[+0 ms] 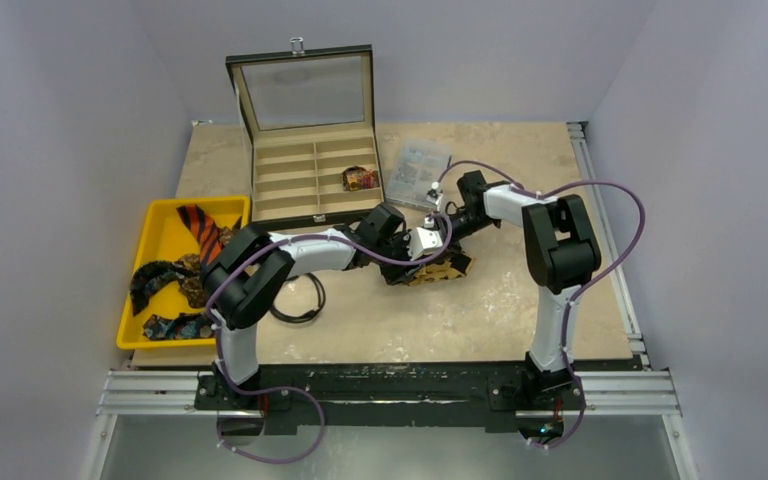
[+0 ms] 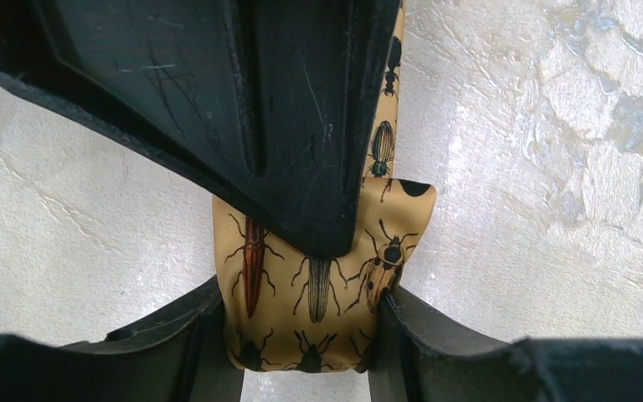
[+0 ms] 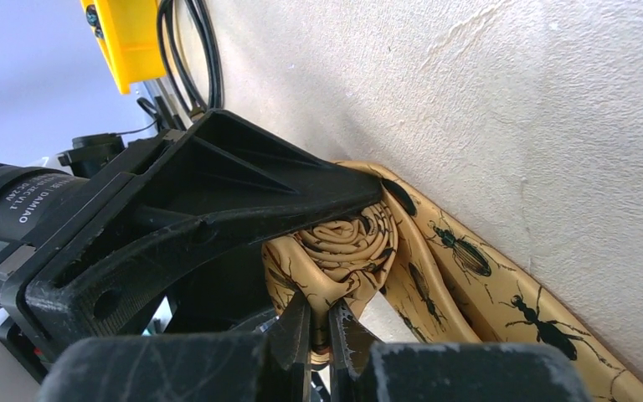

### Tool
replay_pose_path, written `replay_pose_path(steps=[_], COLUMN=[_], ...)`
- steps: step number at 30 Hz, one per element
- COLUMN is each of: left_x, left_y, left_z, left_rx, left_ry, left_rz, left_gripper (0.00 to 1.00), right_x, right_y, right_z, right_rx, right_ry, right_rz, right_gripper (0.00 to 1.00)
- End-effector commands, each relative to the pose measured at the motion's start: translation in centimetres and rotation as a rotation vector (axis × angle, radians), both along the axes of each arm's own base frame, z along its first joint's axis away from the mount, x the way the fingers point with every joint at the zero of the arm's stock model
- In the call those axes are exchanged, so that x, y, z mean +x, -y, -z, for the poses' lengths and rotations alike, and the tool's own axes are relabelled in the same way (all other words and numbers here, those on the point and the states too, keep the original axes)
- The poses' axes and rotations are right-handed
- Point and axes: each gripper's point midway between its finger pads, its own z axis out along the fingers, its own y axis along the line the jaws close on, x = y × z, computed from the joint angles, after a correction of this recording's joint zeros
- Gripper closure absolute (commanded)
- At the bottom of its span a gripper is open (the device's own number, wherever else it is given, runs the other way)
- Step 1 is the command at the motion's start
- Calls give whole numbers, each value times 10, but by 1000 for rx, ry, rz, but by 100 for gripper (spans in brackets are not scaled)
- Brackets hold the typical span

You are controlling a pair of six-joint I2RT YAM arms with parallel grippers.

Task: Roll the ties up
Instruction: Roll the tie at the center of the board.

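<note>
Near the middle of the marbled table (image 1: pixel 460 320) the two arms met over the tan-gold beetle-print tie (image 1: pixel 442 268). One end of it was wound into a tight roll, and the rest trailed flat along the tabletop.

The left gripper (image 2: pixel 301 306) straddled the roll. Its two fingers were set fairly wide apart and touched the fabric on either side, so the roll sat clasped between them.

The right gripper (image 3: pixel 318 322) came in from the opposite side. Its fingers were drawn almost together and nipped a fold of the tie at the edge of the coil. In the left wrist view one broad black finger of the right gripper lay across the top of the tie, hiding part of the strip.

At the left edge of the table stood a yellow tray (image 1: pixel 160 225). It held an orange tie with black stripes (image 1: pixel 200 228) and some dark multicoloured ties (image 1: pixel 155 275) bunched loosely along its near side.

Behind the arms a wooden compartment case (image 1: pixel 315 218) stood with its glass lid raised, and a small rolled tie (image 1: pixel 360 178) sat in one of its right-hand compartments. A clear plastic box (image 1: pixel 418 170) lay just right of the case. A black cable loop (image 1: pixel 305 300) rested on the table beside the left arm.
</note>
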Motion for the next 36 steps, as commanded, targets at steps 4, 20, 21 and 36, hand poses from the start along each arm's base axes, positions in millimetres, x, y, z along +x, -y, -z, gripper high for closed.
replay_pose_path(steps=[4,20,21,36], left_x=[-27,6,6,15], left_y=[-27,36,37,76], left_z=[33,-28,-27,-28], left_rx=[-24,-454,-462,-528], left_ry=[-143,66,64,76], left_rz=[-22,63,64,61], left_gripper=[53,30,30,40], right_x=[1,10,12,15], right_y=[36,68,69,80], right_z=[42,75,77,102], right_rx=[-149,-293,-302,-392], right_ry=[6,-21,-18,-38], right_rz=[16,47,51,27], right_gripper=[100,100,100,100])
